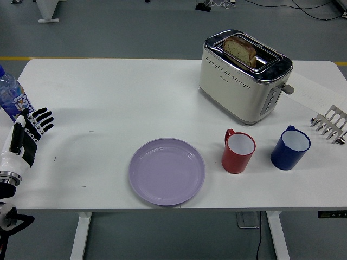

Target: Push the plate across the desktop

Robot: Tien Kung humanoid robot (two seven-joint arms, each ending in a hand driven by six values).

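Note:
A lilac plate (166, 171) lies flat near the table's front edge, a little left of centre. My left hand (30, 132) is at the far left of the table, well to the left of the plate, its fingers spread and holding nothing. The right arm does not show.
A cream toaster (245, 76) with a slice of bread stands at the back right. A red mug (238, 152) sits just right of the plate, a blue mug (290, 148) further right. A metal rack (331, 124) is at the right edge, a water bottle (11, 97) at the left edge.

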